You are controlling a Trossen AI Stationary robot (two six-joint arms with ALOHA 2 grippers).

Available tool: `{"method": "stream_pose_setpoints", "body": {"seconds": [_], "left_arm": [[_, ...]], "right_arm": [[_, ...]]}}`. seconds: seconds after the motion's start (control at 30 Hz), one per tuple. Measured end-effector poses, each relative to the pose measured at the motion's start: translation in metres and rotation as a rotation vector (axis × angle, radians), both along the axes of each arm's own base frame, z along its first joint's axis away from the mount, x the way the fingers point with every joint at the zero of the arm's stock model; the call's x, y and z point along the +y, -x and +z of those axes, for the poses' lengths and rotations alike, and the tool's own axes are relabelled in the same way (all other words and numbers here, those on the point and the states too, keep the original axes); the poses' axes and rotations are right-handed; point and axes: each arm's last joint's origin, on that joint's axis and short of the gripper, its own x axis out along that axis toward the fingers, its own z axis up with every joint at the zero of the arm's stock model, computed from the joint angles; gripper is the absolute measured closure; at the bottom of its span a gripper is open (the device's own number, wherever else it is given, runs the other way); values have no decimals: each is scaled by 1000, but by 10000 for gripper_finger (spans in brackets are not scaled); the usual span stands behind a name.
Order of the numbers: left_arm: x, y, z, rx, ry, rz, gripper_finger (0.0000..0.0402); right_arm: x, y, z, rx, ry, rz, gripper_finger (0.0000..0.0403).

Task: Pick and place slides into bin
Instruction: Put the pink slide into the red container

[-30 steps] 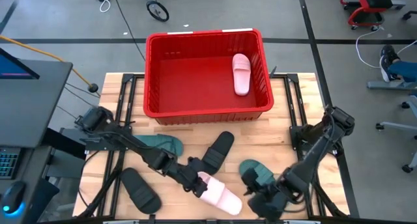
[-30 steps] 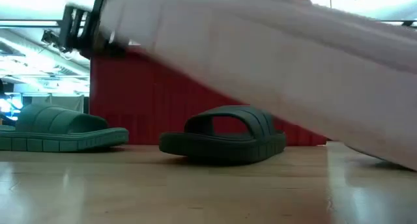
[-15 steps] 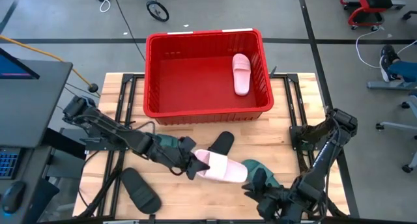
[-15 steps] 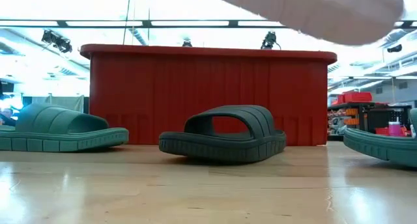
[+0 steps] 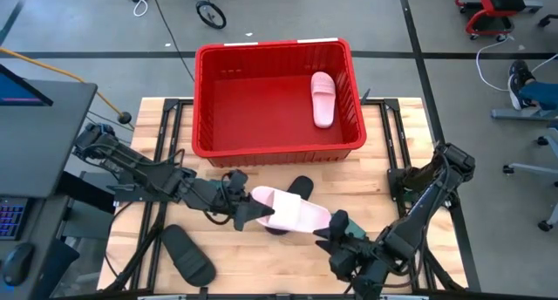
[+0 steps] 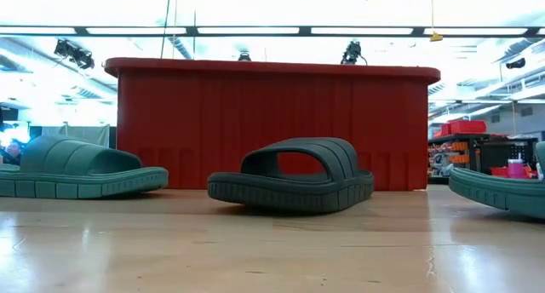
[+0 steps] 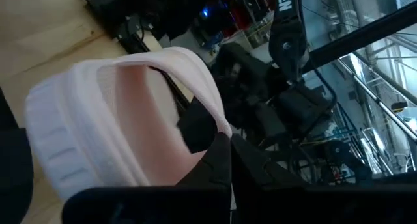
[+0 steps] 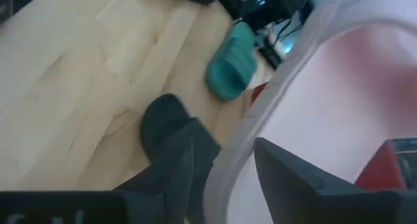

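Observation:
My left gripper (image 5: 250,209) is shut on a pale pink slide (image 5: 294,212), held above the table's middle. My right gripper (image 5: 335,234) is open at that slide's other end, and in the right wrist view its fingers stand on either side of the slide's rim (image 8: 229,160). A second pink slide (image 5: 323,98) lies on the floor of the red bin (image 5: 202,99). A black slide (image 5: 302,187) lies sole-down below the held one, and another (image 5: 187,255) lies near left. Green slides (image 6: 77,169) (image 6: 501,191) rest sole-down on the table. My left gripper holds the pink slide by its strap end (image 7: 195,87), coming level from the table's left. Both dark fingers show in the left wrist view, closed together on the strap's edge. The slide is lifted clear and juts out roughly level toward the right.
The bin stands at the table's far middle, its near wall (image 6: 272,127) just behind the slides. The left arm (image 5: 148,180) covers most of the left green slide. Bare wood shows at the near middle (image 5: 253,265). Cables and chairs lie on the floor beyond the table.
My left gripper has gone up and toward the far edge with the pink slide. The slide has been lifted clear from the near edge, has turned about and has risen out of the low view. My right gripper has gone toward the far edge and left, up to the slide's free end.

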Motion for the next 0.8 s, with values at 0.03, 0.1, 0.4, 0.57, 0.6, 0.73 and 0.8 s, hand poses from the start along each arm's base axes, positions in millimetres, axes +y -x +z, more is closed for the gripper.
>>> {"method": "stream_pose_setpoints", "body": {"seconds": [0.03,0.1,0.4,0.57,0.6,0.73,0.8], "left_arm": [[0,0,0,-1,2,-2,401],[-1,0,1,-8,18,-1,401],[-1,0,13,-115,73,5,401],[0,0,15,-128,111,9,401],[0,0,16,-131,115,7,401],[-1,1,18,-150,127,1,401],[-1,1,20,-173,134,2,401]], "right_arm": [[-1,-1,2,-17,14,-11,223],[-2,-2,4,-39,50,-25,211],[-10,-2,4,-59,145,-89,165],[-13,-1,8,-156,265,-159,166],[-13,-1,9,-176,293,-173,169],[-19,-4,11,-221,376,-225,183],[-21,-6,12,-230,393,-242,192]]}}
